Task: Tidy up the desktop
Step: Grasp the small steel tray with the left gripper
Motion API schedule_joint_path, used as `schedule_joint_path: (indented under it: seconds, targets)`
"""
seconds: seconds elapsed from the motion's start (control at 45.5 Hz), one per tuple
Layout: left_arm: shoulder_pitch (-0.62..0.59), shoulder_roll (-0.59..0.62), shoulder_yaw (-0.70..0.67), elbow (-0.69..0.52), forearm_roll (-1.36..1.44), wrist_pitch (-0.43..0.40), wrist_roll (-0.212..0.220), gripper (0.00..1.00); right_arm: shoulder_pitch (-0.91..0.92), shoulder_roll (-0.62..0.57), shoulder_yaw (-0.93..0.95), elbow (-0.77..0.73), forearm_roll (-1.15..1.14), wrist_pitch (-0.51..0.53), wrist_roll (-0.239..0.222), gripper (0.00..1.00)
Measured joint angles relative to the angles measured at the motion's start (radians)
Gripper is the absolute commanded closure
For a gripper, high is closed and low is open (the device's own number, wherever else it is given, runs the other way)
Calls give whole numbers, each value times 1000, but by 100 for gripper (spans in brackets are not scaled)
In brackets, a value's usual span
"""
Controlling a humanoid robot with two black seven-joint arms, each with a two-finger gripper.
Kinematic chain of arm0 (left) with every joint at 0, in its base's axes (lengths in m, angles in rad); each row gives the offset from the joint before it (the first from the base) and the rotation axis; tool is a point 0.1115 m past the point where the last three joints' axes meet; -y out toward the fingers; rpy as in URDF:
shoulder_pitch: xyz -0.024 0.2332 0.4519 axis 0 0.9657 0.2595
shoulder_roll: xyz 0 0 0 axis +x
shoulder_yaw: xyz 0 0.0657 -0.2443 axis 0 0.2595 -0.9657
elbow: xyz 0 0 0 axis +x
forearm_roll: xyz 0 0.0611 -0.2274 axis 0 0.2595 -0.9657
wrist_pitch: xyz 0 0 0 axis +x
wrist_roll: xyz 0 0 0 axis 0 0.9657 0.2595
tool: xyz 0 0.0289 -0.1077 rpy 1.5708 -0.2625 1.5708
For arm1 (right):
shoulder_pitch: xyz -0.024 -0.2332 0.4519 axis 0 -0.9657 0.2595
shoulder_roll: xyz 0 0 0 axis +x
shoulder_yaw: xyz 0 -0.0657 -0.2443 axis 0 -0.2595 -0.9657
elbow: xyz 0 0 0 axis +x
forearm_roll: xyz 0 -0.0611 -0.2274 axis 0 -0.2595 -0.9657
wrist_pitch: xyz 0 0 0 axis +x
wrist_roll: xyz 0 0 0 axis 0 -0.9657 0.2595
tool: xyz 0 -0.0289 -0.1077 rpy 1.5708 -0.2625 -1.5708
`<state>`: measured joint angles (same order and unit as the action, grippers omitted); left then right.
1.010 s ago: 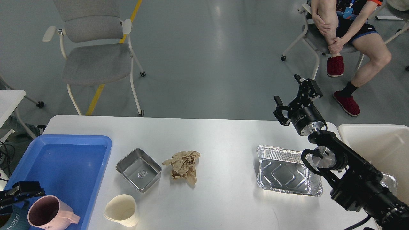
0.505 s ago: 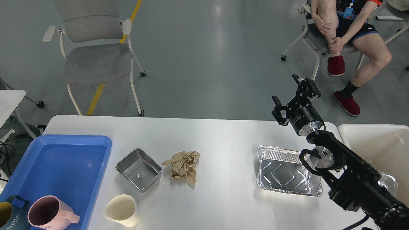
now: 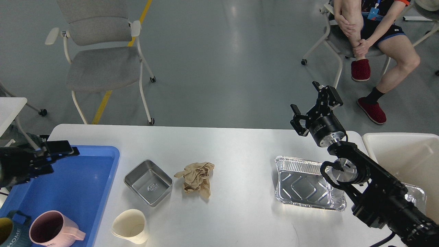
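The white desktop (image 3: 240,151) carries a square metal tin (image 3: 148,181), a crumpled brown paper (image 3: 196,178), a cream cup (image 3: 130,226) standing near the front edge, and a foil tray (image 3: 305,183). A blue tray (image 3: 85,192) at the left holds a pink mug (image 3: 51,230) and a dark teal mug (image 3: 8,233). My left gripper (image 3: 56,156) hovers over the tray's far left corner, open and empty. My right gripper (image 3: 313,104) is open and empty, raised above the desktop's far right edge, beyond the foil tray.
A white bin (image 3: 408,157) stands at the right of the desktop with foil (image 3: 416,195) in it. A grey chair (image 3: 103,61) stands behind the table. A seated person (image 3: 377,34) is at the far right. A small white table corner (image 3: 10,106) is at the left.
My left gripper left the mugs at the tray's near corner and rose to the tray's far left corner; the teal mug now stands beside the pink one. My right gripper drifted slightly left.
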<state>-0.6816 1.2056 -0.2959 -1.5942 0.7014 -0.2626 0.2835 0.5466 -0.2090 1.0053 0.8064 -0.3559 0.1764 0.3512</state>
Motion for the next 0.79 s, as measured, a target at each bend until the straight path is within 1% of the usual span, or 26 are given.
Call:
schedule_joint_path:
  seconds: [0.066, 0.132, 0.22, 0.373, 0.417, 0.461, 0.505, 0.549, 0.637, 0.746, 0.79]
  targets:
    - [10, -89, 28, 57, 0, 34, 28, 6, 0, -2, 0, 0, 0, 0, 0, 0]
    - [17, -161, 47, 117, 0, 58, 40, 6, -1, -2, 0, 0, 0, 0, 0, 0]
    - [35, -256, 55, 183, -2, 96, 44, 6, -2, -2, 0, 0, 0, 0, 0, 0]
    - [69, -396, 55, 263, -8, 164, 44, 6, -2, -1, 0, -2, -1, 0, 0, 0]
    - [82, -463, 56, 297, -10, 194, 45, 8, -2, -1, 0, -2, -1, 0, 0, 0]
    - [87, -491, 58, 309, -11, 206, 46, 11, -2, -1, 0, -3, -1, 0, 0, 0]
    - [97, -526, 60, 326, -10, 224, 46, 17, -2, -1, 0, -3, -1, 0, 0, 0]
    - [107, -556, 62, 340, -10, 238, 44, 26, -2, -2, 0, -4, -1, 0, 0, 0]
    - [120, -604, 66, 368, -9, 261, 42, 44, -5, -4, -2, -5, -1, 0, 0, 0]
    - [131, -641, 68, 392, -8, 271, 44, 70, -14, -7, -3, -6, -1, 0, 0, 0]
    - [134, -645, 68, 397, -8, 273, 47, 78, -15, -7, -3, -6, -1, 0, 0, 0]
